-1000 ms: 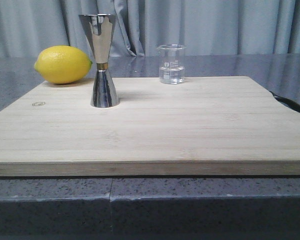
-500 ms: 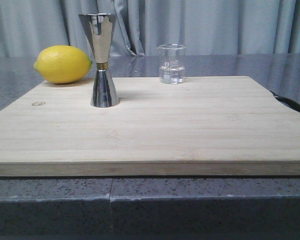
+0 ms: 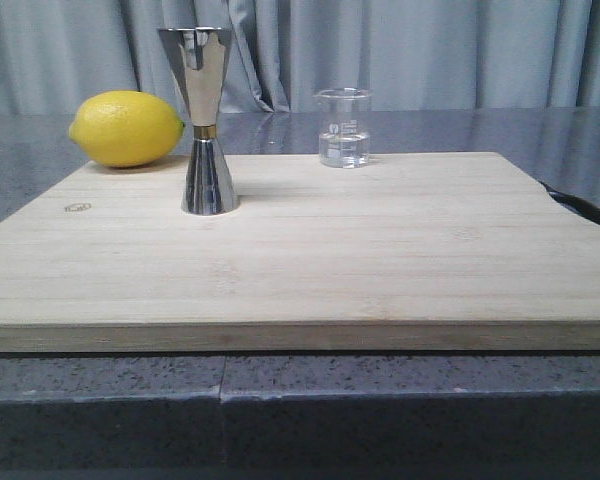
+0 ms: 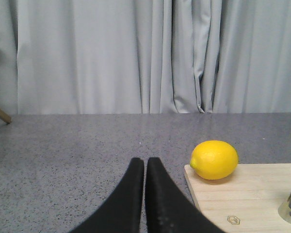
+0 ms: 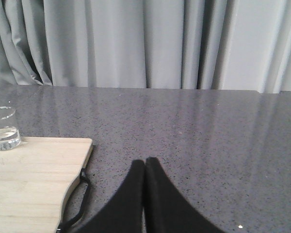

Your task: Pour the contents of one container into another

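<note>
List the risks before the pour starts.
1. The jigger is tall on a narrow base, so a bump from the beaker could likely tip it.
2. The beaker is clear glass holding liquid; a poor grip may slip or spill early.
3. The lemon sits close beside the jigger, crowding the left gripper if it steadies it. Both grippers, right too, are shut and off the board.

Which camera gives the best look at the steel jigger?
The front view: the jigger stands whole and upright on the cutting board. The left wrist view catches only a sliver at the frame edge; the right wrist view misses it entirely.
</note>
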